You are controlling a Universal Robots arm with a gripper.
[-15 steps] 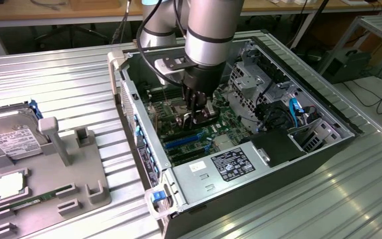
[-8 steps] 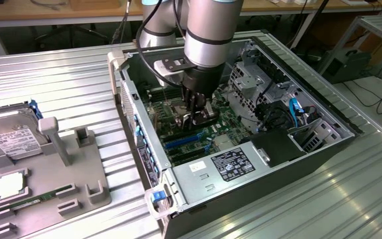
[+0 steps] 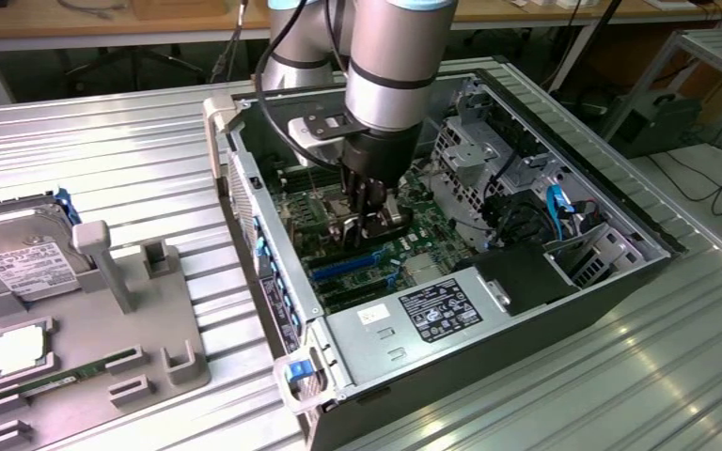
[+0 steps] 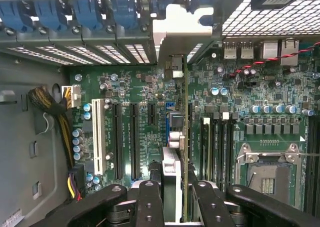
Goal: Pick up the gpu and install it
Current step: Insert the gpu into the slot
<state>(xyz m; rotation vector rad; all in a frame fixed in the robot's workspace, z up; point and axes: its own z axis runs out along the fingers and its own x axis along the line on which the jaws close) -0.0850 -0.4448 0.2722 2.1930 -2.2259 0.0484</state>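
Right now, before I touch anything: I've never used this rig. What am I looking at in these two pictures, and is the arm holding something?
The exterior view is taken from off the arm. It shows one robot arm reaching into an open computer case that lies on a ribbed metal table. Toward the exterior view's left, a grey holder carries a hard drive and a memory stick. The wrist view looks from the arm's wrist, past the gripper, at the motherboard. The gripper is closed on the gpu, seen edge-on over the slots. I cannot tell whether it is seated.
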